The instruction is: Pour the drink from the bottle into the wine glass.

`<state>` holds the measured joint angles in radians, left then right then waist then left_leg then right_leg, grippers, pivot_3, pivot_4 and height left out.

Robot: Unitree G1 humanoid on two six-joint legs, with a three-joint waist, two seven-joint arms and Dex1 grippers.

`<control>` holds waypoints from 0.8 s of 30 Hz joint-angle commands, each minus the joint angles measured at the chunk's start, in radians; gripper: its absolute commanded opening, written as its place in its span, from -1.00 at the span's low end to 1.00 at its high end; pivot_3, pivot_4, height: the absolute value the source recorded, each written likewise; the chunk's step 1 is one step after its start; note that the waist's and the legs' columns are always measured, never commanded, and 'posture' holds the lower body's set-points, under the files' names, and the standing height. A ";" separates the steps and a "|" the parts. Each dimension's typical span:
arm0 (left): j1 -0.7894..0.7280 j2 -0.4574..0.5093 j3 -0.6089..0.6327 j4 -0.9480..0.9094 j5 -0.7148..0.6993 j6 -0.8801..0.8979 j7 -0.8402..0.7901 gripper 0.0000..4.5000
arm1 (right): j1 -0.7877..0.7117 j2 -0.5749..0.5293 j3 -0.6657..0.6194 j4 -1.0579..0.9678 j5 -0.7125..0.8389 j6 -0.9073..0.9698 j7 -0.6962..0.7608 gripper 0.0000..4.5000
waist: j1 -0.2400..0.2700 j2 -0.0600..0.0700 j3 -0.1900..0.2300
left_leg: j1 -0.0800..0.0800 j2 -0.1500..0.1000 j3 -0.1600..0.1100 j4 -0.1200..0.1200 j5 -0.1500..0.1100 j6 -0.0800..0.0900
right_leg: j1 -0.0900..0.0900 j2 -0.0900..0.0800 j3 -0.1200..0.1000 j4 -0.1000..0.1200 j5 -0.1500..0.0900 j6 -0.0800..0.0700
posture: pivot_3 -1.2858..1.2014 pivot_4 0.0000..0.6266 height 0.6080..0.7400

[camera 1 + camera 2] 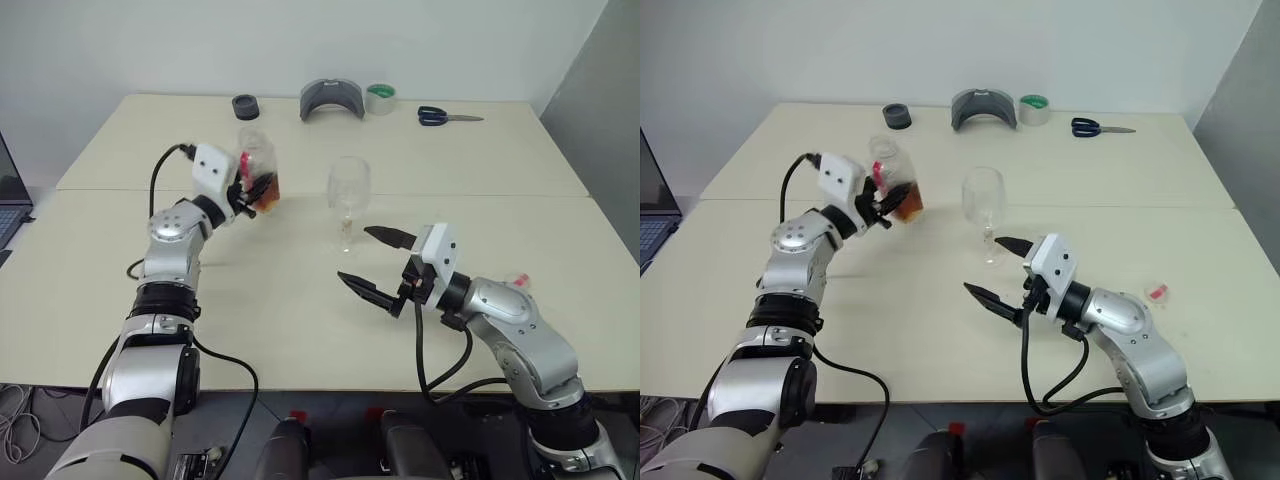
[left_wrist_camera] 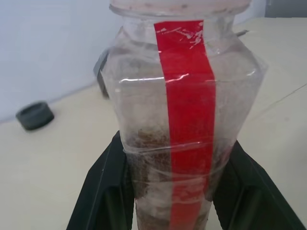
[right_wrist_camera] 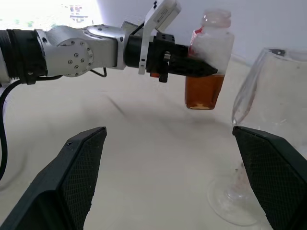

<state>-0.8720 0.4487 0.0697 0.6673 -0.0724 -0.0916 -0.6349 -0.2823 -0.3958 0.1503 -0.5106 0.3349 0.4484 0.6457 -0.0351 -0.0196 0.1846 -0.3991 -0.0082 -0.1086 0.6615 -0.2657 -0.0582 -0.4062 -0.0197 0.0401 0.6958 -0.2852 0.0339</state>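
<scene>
Bright even overhead light; soft faint shadows on table (image 1: 300,330); left wrist close-up slightly soft.

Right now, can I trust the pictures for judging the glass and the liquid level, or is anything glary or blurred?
Left eye view: even light, soft shadows; the wine glass is faint against the table. Left wrist view: the bottle looks cloudy up close, the drink barely readable. Right wrist view: the drink shows clearly in the left hand; the glass rim is soft and cut off.

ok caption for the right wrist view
Left pincer holds the bottle lifted beside the wine glass.
</scene>
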 commanded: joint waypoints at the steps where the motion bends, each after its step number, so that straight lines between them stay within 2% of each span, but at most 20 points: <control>1: -0.062 0.006 -0.047 -0.086 0.061 -0.057 0.031 -0.24 | 0.011 -0.004 -0.042 -0.057 0.020 0.017 -0.035 1.00 | 0.000 0.000 0.000 | 0.000 0.000 0.000 0.000 0.000 0.000 | 0.000 0.000 0.000 0.000 0.000 0.000 | 0.03 -0.52 1.00; 8: -0.147 0.034 -0.150 0.011 0.218 -0.284 0.089 -0.24 | 0.028 -0.006 -0.115 -0.033 -0.032 -0.050 -0.107 1.00 | -0.003 0.000 0.000 | 0.001 0.000 0.001 0.000 0.000 0.000 | 0.000 0.000 0.000 0.000 0.000 0.000 | 0.03 -0.52 1.00; 16: -0.234 0.050 -0.228 0.209 0.349 -0.549 0.193 -0.24 | -0.002 -0.091 -0.211 -0.009 0.074 -0.021 -0.020 1.00 | -0.002 0.000 0.000 | 0.000 0.000 0.001 0.000 0.000 0.000 | 0.000 0.000 0.001 0.000 0.000 0.000 | 0.03 -0.52 1.00; 24: -0.308 0.073 -0.301 0.326 0.500 -0.678 0.351 -0.24 | -0.018 -0.133 -0.223 -0.018 0.108 -0.001 -0.011 1.00 | -0.002 0.000 0.000 | 0.000 -0.001 0.001 0.000 0.000 0.000 | 0.000 0.000 0.000 0.000 0.000 0.000 | 0.03 -0.52 1.00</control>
<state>-1.1344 0.5028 -0.2360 0.9993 0.4127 -0.7358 -0.3318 -0.2895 -0.5193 -0.0471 -0.4978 0.4253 0.4478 0.6318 -0.0372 -0.0200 0.1849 -0.3990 -0.0089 -0.1076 0.6611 -0.2658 -0.0579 -0.4062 -0.0193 0.0406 0.6960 -0.2852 0.0340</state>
